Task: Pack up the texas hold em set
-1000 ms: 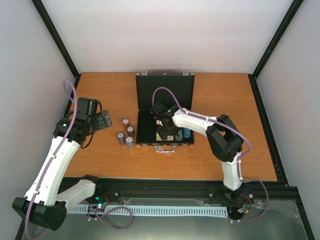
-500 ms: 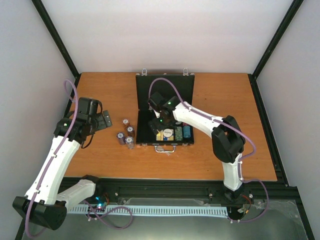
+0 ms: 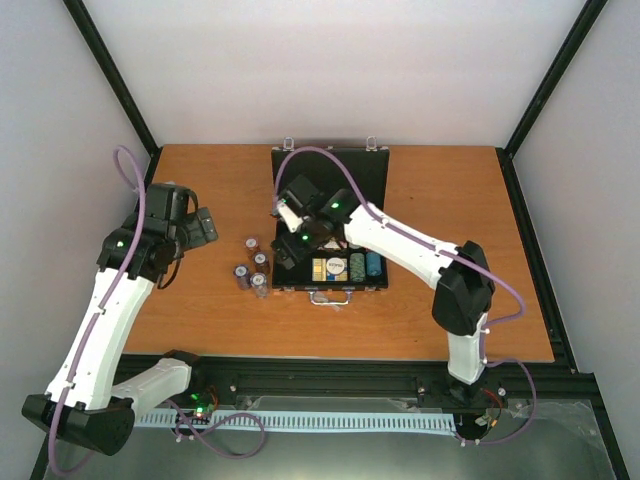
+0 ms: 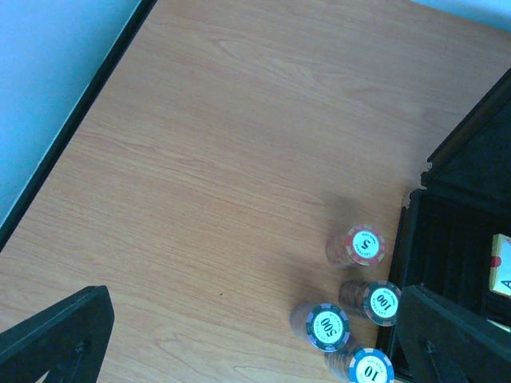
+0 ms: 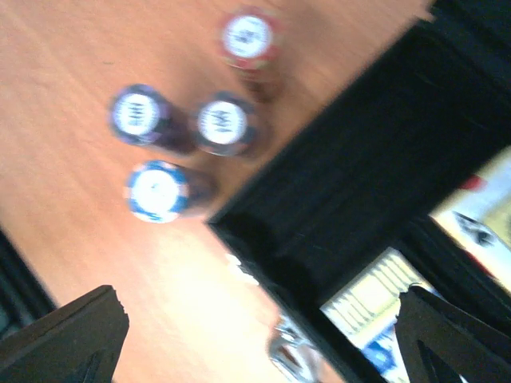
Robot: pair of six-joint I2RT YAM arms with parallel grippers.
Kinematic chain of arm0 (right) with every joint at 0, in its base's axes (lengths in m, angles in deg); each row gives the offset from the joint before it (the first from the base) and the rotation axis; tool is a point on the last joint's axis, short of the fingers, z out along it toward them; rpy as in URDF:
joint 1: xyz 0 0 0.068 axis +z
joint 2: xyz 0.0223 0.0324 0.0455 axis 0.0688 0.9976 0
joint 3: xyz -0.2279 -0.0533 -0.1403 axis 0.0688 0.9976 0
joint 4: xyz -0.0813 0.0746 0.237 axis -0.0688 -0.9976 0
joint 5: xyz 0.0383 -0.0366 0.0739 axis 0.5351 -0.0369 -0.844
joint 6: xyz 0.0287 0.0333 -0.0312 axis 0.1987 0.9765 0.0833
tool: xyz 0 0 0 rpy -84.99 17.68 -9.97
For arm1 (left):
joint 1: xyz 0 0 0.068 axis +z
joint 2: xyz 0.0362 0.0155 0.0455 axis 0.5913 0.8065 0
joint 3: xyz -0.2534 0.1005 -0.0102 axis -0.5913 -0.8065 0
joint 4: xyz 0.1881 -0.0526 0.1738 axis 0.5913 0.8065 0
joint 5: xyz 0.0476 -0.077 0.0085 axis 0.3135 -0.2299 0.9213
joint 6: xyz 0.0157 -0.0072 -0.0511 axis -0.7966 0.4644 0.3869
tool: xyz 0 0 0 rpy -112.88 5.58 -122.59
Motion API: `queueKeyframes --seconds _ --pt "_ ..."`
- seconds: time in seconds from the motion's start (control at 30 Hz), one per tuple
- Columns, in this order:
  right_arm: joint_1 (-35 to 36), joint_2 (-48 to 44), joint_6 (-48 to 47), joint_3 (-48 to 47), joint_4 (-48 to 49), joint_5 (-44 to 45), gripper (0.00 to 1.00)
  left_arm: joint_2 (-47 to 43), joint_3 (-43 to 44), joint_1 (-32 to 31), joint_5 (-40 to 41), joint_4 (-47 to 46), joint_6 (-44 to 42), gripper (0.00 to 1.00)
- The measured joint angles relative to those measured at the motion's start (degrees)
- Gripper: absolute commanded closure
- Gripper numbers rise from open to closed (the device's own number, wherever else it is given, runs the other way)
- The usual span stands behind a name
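The black hinged case (image 3: 330, 185) lies open mid-table, with card decks (image 3: 328, 268) and chip rows (image 3: 365, 265) in its base. Several small chip stacks (image 3: 252, 265) stand on the wood just left of it. My right gripper (image 3: 285, 232) hovers open and empty over the case's left edge. Its blurred wrist view (image 5: 259, 319) shows the stacks (image 5: 222, 122), the case's wall (image 5: 359, 183) and a deck (image 5: 375, 295). My left gripper (image 3: 205, 225) is open and empty, left of the stacks. Its wrist view (image 4: 255, 319) shows the stacks marked 5 (image 4: 365, 245), 100 (image 4: 382, 302), 500 (image 4: 328, 326) and 10 (image 4: 370, 370).
The case's silver handle (image 3: 330, 297) points toward the arms, and a silver latch (image 5: 291, 359) shows in the right wrist view. Black frame posts and white walls close in the wooden table (image 3: 450, 310) on three sides.
My right gripper has moved left, from over the decks and chips in the case to its left edge near the stacks. My left gripper has shifted slightly up and back.
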Motion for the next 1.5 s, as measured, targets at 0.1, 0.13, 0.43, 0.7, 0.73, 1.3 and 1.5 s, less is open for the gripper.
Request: queueKeyframes --seconds 0.1,0.13,0.43,0.7,0.73,1.3,1.5 --pt "2.9 2.3 -0.4 -3.8 0.2 -2.4 0.09 0.0 0.4 0.3 0.5 0.4 0.0 0.00" --pt "4.0 3.8 -0.5 -6.0 0.2 -3.0 0.09 0.0 0.4 0.3 0.5 0.6 0.0 0.00" --pt "9.6 13.9 -0.4 -14.7 -1.7 -4.1 0.15 -1.1 0.4 0.5 1.3 2.0 0.0 0.00" --pt "9.4 17.5 1.7 -14.7 -4.5 -2.7 0.15 -1.4 0.4 0.5 1.4 2.5 0.0 0.00" --pt "9.4 17.8 1.8 -14.7 -4.6 -2.6 0.15 -1.4 0.4 0.5 1.4 2.5 0.0 0.00" --pt "9.7 24.3 1.9 -19.3 -5.3 -2.6 0.19 -1.6 0.5 0.5 1.4 2.6 0.0 0.00" --pt "9.7 26.5 1.6 -21.0 -5.7 -2.9 0.44 -1.6 0.5 0.5 1.4 2.6 0.0 0.00"
